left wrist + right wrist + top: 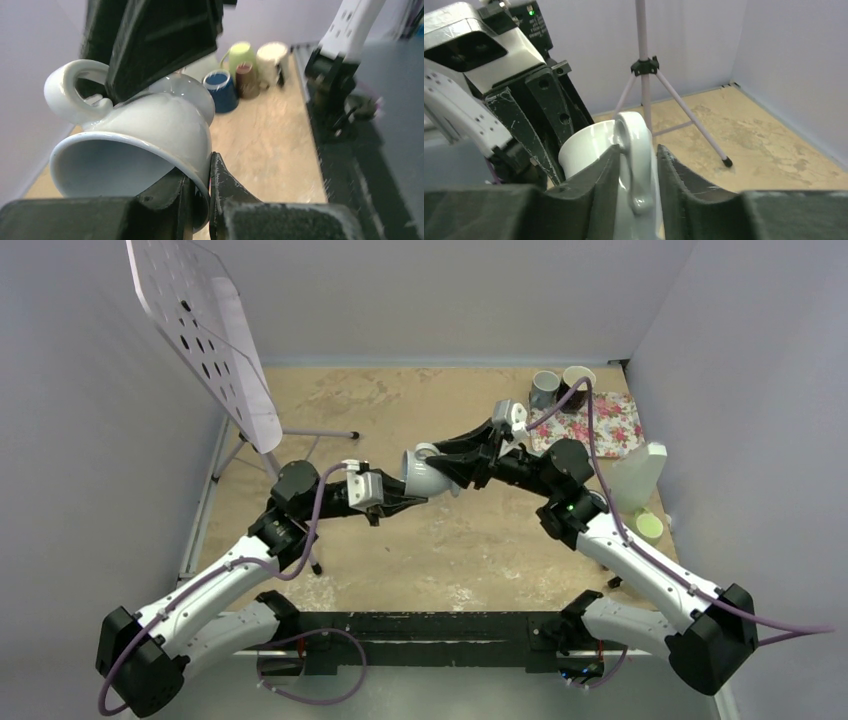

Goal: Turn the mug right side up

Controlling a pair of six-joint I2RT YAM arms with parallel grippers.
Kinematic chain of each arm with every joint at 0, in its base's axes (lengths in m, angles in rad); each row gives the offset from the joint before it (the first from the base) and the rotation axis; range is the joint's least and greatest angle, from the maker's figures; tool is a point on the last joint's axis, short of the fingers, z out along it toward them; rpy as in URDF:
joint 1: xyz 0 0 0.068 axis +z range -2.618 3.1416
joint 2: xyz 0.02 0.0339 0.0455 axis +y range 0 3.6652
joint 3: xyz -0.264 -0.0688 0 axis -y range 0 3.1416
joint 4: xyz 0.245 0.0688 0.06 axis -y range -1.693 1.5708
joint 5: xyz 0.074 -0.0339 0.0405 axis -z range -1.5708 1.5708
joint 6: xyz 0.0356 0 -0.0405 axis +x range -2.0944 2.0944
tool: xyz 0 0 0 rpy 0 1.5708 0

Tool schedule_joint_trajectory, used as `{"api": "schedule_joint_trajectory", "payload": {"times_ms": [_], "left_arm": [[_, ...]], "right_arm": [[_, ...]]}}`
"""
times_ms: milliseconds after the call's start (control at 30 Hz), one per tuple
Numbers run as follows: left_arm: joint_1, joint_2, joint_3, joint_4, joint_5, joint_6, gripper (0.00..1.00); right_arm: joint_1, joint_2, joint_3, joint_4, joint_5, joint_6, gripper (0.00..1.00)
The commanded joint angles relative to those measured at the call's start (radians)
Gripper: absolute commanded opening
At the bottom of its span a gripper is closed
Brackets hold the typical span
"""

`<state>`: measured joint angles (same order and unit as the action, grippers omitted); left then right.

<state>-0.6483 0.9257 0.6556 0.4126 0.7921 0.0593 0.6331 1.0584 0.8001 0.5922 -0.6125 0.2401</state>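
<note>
The white mug [428, 472] hangs in the air above the middle of the table, tipped on its side with its mouth toward the left arm. My left gripper [209, 175] is shut on the mug's rim [150, 125], one finger inside the mouth and one outside. My right gripper [638, 148] straddles the mug's handle [634, 135] from the other side. Its left finger touches the handle, while a thin gap shows at the right finger. In the top view the left gripper [412, 498] and the right gripper [455, 465] meet at the mug.
Two mugs [545, 388] [577, 385] stand at the back right beside a floral mat [600, 425]. A white carton [640, 475] and a green mug [650, 526] sit by the right wall. A tripod [300, 435] carrying a perforated board [215, 340] stands at the left.
</note>
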Motion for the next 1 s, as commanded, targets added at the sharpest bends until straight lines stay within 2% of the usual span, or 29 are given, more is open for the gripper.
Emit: {"api": "schedule_joint_trajectory", "payload": {"times_ms": [0, 67, 167, 233, 300, 367, 467, 567, 700, 867, 967], "left_arm": [[0.006, -0.034, 0.042, -0.279, -0.055, 0.376, 0.0], [0.008, -0.051, 0.031, -0.49, -0.049, 0.661, 0.0], [0.007, -0.053, 0.034, -0.743, -0.073, 1.08, 0.0], [0.008, -0.046, 0.04, -0.851, -0.112, 1.301, 0.0], [0.007, -0.037, 0.046, -0.921, -0.143, 1.446, 0.0], [0.007, -0.029, 0.056, -0.955, -0.163, 1.527, 0.0], [0.007, -0.02, 0.074, -1.015, -0.199, 1.63, 0.0], [0.007, -0.015, 0.078, -1.046, -0.252, 1.695, 0.0], [0.006, -0.015, 0.089, -1.069, -0.277, 1.721, 0.0], [0.006, -0.016, 0.091, -1.073, -0.274, 1.718, 0.0], [0.007, -0.013, 0.092, -1.069, -0.273, 1.716, 0.0]], "right_arm": [[0.013, -0.008, 0.111, -0.296, 0.053, -0.146, 0.49], [0.012, -0.022, 0.132, -0.416, 0.105, -0.166, 0.57], [0.012, -0.054, 0.136, -0.473, 0.113, -0.161, 0.66], [0.018, -0.048, 0.153, -0.499, 0.121, -0.116, 0.95], [0.051, 0.001, 0.219, -0.583, 0.21, -0.088, 0.99], [0.1, 0.101, 0.312, -0.708, 0.376, -0.043, 0.98], [0.167, 0.257, 0.497, -0.927, 0.519, 0.031, 0.95], [0.278, 0.397, 0.653, -1.12, 0.644, 0.035, 0.95], [0.371, 0.477, 0.722, -1.171, 0.682, 0.085, 0.94], [0.413, 0.564, 0.772, -1.271, 0.767, 0.124, 0.83], [0.439, 0.612, 0.796, -1.285, 0.775, 0.119, 0.81]]}}
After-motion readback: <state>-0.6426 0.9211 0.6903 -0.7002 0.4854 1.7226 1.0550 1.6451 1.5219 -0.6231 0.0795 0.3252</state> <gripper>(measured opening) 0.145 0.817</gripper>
